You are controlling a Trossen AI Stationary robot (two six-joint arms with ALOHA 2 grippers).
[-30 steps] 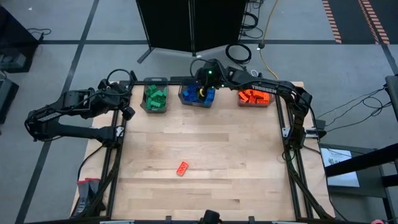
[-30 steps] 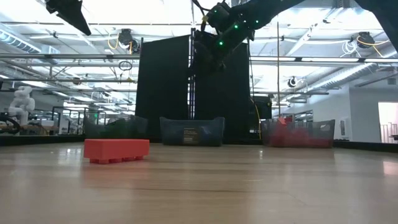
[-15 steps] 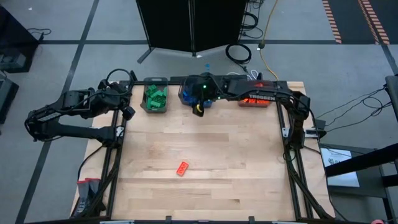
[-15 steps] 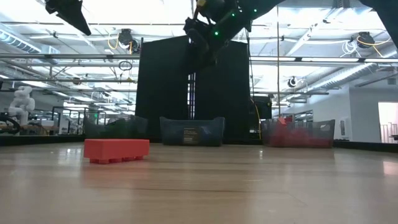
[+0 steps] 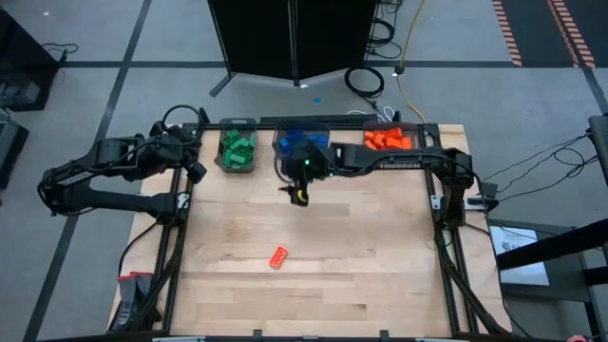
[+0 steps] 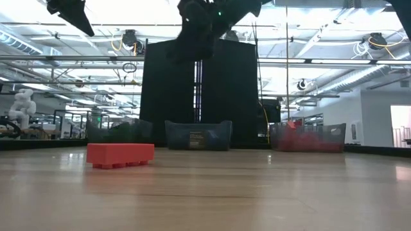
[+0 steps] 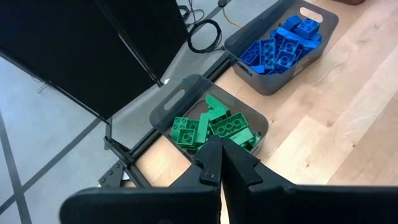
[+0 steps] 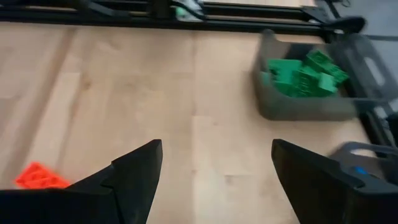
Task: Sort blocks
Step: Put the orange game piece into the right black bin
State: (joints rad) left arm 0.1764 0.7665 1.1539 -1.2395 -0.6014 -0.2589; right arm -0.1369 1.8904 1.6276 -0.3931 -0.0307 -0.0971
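The right gripper [image 5: 301,197] hangs with fingers [image 8: 134,171] spread and empty, likely bound for the lone red block [image 5: 278,256] on the counter [image 5: 361,247]. The left gripper [image 7: 221,163] waits by the green bin [image 5: 237,150], fingers closed.

Even, bright light is falling on the wooden table [image 5: 313,285] in the overhead view, throwing only faint, soft shadows under the arms. In the table-level view, ceiling lamps [image 6: 128,13] are glaring white and washing out the top edge, while the black screen [image 6: 192,90] is staying deep and flat; the near tabletop is going soft, out of focus. The right wrist view is smearing with blur, the green blocks [image 8: 305,74] and red block [image 8: 37,176] losing their edges. The left wrist view is staying crisp.
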